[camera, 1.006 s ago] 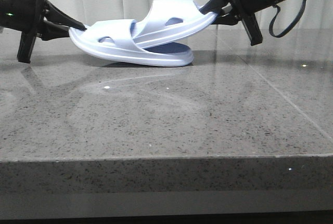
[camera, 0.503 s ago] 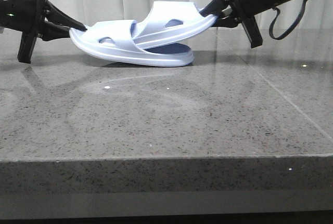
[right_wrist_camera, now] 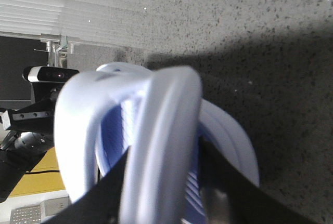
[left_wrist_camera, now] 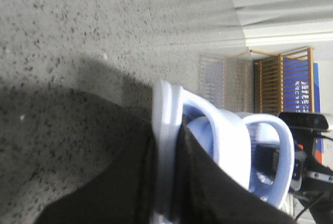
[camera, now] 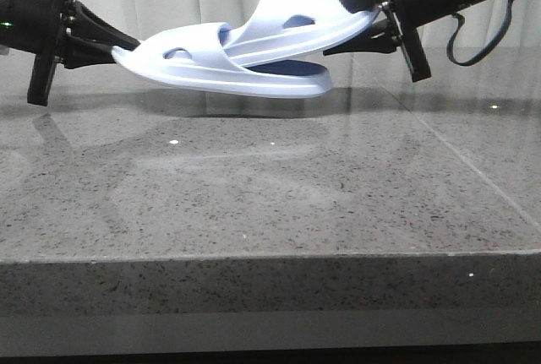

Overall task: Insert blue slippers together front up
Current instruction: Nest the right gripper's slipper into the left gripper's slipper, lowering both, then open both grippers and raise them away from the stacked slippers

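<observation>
Front view, left to right. The left hand (camera: 118,46) is closed on the left end of the lower slipper (camera: 211,73), its black fingers (left_wrist_camera: 130,182) pinching the sole edge from both sides. This slipper is held roughly level and clear of the tabletop (camera: 254,187), with a soft shadow on the stone beneath it. An oval hole shows in the side of its strap. The upper slipper (camera: 296,26) is pushed through the lower slipper's strap, so the 2 are interlocked; it slopes upward toward the right, and its strap also shows an oval side hole. The right hand (camera: 372,26) is closed on the raised right end of the upper slipper, gripping the sole between its fingers (right_wrist_camera: 218,193). The wrist views confirm both grips, each showing pale blue foam clamped between dark fingers, with the grey speckled tabletop behind.
</observation>
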You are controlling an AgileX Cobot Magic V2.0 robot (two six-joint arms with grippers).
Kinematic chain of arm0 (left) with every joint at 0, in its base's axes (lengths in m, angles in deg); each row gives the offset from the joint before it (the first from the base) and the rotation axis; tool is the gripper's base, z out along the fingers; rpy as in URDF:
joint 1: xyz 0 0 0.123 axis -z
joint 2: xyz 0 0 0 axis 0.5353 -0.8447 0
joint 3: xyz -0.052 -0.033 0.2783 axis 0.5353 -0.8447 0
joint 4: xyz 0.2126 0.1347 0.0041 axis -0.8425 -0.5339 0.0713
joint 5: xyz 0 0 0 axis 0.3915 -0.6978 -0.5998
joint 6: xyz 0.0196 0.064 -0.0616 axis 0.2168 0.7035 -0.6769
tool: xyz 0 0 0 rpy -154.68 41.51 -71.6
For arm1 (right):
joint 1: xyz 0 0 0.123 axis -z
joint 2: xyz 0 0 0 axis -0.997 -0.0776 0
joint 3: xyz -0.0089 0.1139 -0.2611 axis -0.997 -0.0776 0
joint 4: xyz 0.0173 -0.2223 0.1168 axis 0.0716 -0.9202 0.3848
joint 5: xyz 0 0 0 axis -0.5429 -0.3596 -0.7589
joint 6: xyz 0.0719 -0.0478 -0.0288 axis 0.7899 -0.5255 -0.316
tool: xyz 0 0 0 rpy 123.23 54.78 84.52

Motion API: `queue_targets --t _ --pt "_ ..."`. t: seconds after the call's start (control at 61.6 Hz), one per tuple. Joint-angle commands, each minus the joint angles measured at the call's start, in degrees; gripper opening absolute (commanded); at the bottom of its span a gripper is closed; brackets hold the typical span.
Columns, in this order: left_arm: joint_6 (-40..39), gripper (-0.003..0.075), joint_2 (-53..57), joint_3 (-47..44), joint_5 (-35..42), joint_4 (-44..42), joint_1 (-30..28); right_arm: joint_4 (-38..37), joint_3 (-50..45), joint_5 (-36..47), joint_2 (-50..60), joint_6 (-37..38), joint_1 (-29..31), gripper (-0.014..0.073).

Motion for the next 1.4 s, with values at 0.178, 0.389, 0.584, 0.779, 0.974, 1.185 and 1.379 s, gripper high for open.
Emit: queue_targets --t 0.178,0.389,0.584,0.779,0.974,1.185,1.379 --pt "-0.42 0.0327 3.53 1.51 -5.46 0.51 -1.86 -0.05 1.68 -3.30 3.06 -0.26 2.58 0.0358" --pt "-0.19 0.0465 3.53 1.51 -6.93 0.37 -3.62 -2.09 1.68 -5.62 3.06 -0.26 6.05 0.0392" --pt "0.02 0.0465 3.53 1.51 -9.20 0.37 -6.35 -2.23 2.64 -8.87 3.35 -0.26 9.65 0.0407" --pt "0.02 0.0465 3.98 1.51 -10.66 -1.81 -9.39 -5.03 5.31 -10.02 4.89 -0.26 11.90 0.0405" --pt "0.02 0.0413 4.55 1.51 -10.66 -5.90 -10.20 -12.37 6.08 -8.62 6.85 -0.26 11.96 0.0332" --pt "2.23 0.0055 5.71 1.51 -10.66 -6.73 -10.43 -18.57 6.08 -8.11 8.31 -0.26 11.96 -0.0005" --pt "3.95 -0.0020 8.77 1.51 -9.75 -9.31 -10.43 -25.25 6.08 -6.31 10.58 -0.26 11.96 -0.0111"
